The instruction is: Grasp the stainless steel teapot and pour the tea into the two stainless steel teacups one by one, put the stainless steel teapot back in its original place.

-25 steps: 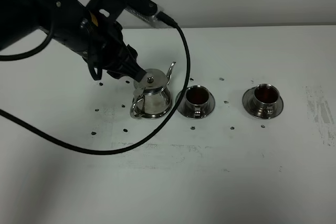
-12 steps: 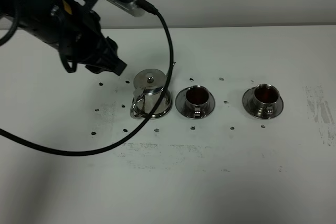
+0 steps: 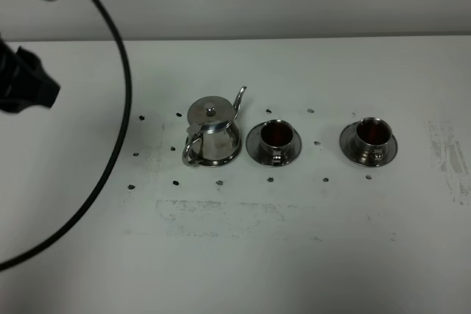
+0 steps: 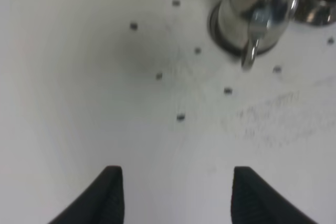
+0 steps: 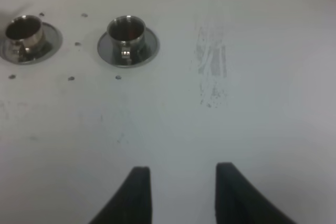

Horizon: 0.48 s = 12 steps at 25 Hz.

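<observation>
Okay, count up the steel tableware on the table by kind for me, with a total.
Teapot: 1
Teacups: 2
Saucers: 2, one under each cup
Total: 5

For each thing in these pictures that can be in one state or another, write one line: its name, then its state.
stainless steel teapot: upright on the table, lid on, not held.
teacup beside the teapot: upright on its saucer, dark tea inside.
far teacup: upright on its saucer, dark tea inside.
left gripper: open, empty, away from the teapot.
right gripper: fingertips apart in its own view, nothing between them, over bare table.
</observation>
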Each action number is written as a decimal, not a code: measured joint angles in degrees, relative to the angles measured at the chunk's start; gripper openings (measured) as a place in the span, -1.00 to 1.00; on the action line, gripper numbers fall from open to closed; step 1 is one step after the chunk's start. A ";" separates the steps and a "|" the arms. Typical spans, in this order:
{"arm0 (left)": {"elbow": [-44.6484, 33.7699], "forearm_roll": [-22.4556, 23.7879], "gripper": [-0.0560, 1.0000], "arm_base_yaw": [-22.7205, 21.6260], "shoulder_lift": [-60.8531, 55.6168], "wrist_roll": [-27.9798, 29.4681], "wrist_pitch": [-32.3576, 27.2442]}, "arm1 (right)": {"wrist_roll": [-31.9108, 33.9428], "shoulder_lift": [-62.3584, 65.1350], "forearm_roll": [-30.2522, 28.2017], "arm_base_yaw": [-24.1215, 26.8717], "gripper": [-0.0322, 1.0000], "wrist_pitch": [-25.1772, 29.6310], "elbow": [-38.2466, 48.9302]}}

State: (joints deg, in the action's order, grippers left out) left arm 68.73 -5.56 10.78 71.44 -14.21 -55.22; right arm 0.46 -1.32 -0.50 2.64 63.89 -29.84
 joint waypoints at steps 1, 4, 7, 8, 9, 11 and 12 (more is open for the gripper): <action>-2.93 -0.40 -0.01 -1.22 -2.82 0.00 0.35 | 0.00 0.00 0.00 0.00 -0.33 0.00 0.00; -13.10 -0.49 -0.01 -5.80 -10.92 0.05 0.75 | 0.00 0.00 0.00 0.00 -0.33 0.00 0.00; -21.65 -0.49 -0.01 -10.40 -19.22 0.05 -0.11 | 0.00 0.00 0.00 0.00 -0.33 0.00 0.00; -23.83 -0.43 -0.01 -11.51 -21.98 0.07 -0.33 | 0.00 0.00 0.00 0.00 -0.33 0.00 0.00; -26.22 -0.43 -0.01 -12.65 -24.59 0.07 -0.72 | 0.00 0.00 0.00 0.00 -0.33 0.00 0.00; -30.48 -0.50 -0.01 -14.07 -29.05 0.07 -1.00 | 0.00 0.00 0.00 0.00 -0.33 0.00 0.00; -32.00 -0.50 -0.01 -14.23 -31.28 0.07 -1.19 | 0.00 0.00 0.00 0.00 -0.33 0.00 0.00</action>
State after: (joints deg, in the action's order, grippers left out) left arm 36.73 -6.06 -3.45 40.17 -14.13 -56.41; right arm 0.46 -1.32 -0.50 2.64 63.89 -29.84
